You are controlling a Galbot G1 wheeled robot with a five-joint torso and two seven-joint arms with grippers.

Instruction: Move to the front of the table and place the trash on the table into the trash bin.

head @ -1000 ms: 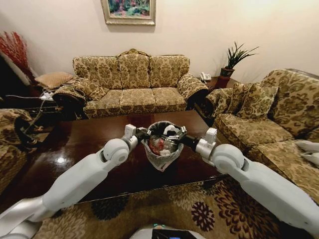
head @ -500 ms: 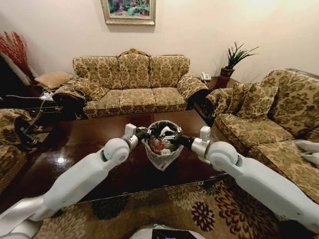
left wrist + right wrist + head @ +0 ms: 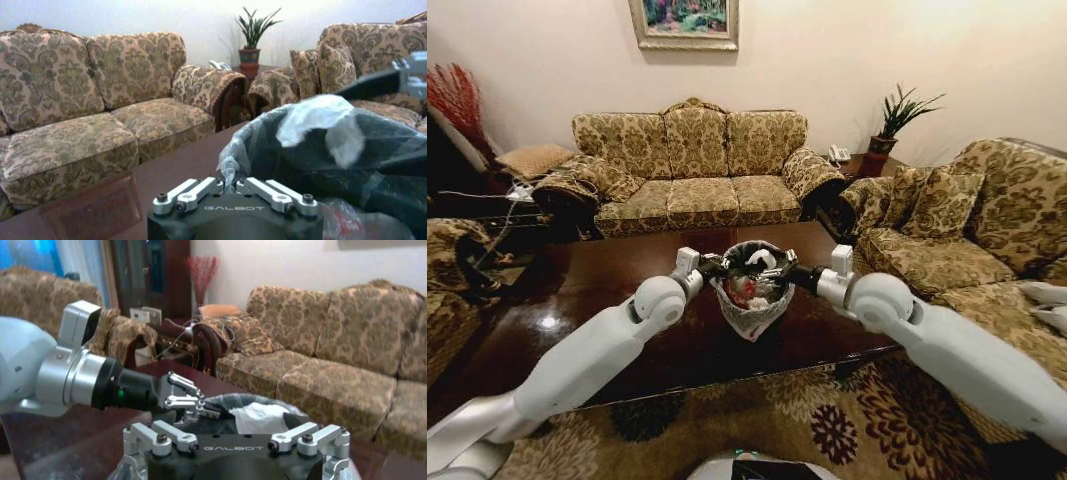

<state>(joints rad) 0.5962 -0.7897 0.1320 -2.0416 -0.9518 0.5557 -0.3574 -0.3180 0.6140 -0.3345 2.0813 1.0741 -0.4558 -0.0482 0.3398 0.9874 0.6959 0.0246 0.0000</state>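
At trash bin (image 3: 754, 290) on table (image 3: 577, 300): left gripper (image 3: 710, 266) pinches liner at rim; right gripper (image 3: 789, 271) spread wide at opposite rim. Trash (image 3: 747, 290) lies inside bin. Step looks like gripping the liner; next move: close right gripper on liner at opposite rim.

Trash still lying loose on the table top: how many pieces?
0 on the visible table. Red-and-white trash lies inside the trash bin, between both grippers; the arms may hide some tabletop.

"GALBOT" on both hand bases.
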